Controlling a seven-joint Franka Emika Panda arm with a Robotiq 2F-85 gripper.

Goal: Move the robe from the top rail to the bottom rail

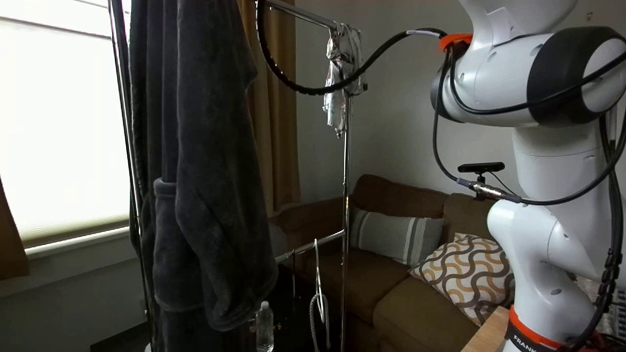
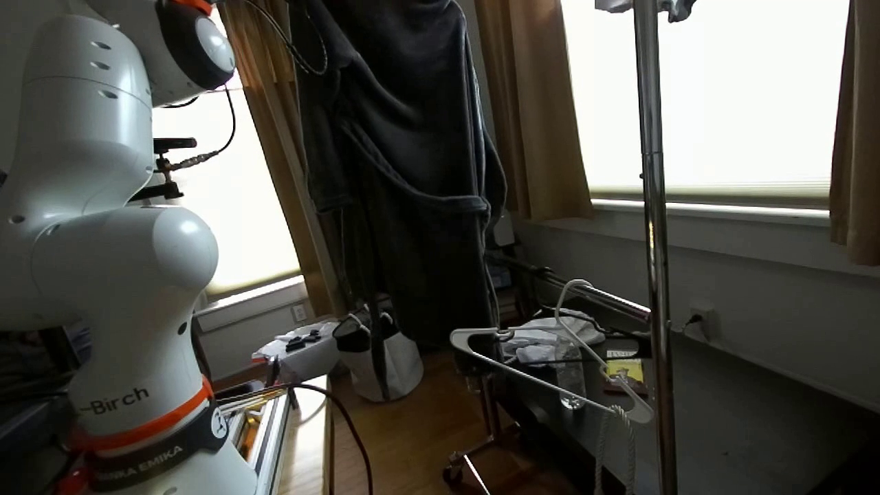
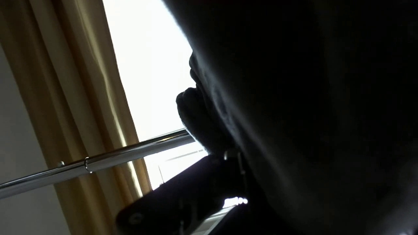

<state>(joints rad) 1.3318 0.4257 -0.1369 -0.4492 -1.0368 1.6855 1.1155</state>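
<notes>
The robe (image 1: 210, 146) hangs in long dark folds in both exterior views (image 2: 412, 144), with its top out of frame. It fills the right of the wrist view (image 3: 310, 98). The top rail (image 1: 304, 14) runs behind it in the wrist view (image 3: 114, 157); whether the robe rests on it is hidden. The bottom rail (image 1: 330, 237) crosses low on the rack, partly behind the robe (image 2: 608, 299). My gripper (image 3: 249, 173) shows one finger, angled inward against the robe's fabric. It looks shut on the robe; the second finger is hidden. Neither exterior view shows the gripper.
A pale garment (image 1: 345, 63) hangs at the top rail's end, by a rack pole (image 1: 346, 195). A white hanger (image 2: 550, 378) with a cord hangs from the bottom rail. A bottle (image 2: 570, 385) stands on a black table (image 2: 742, 419). A couch (image 1: 401, 303) is behind.
</notes>
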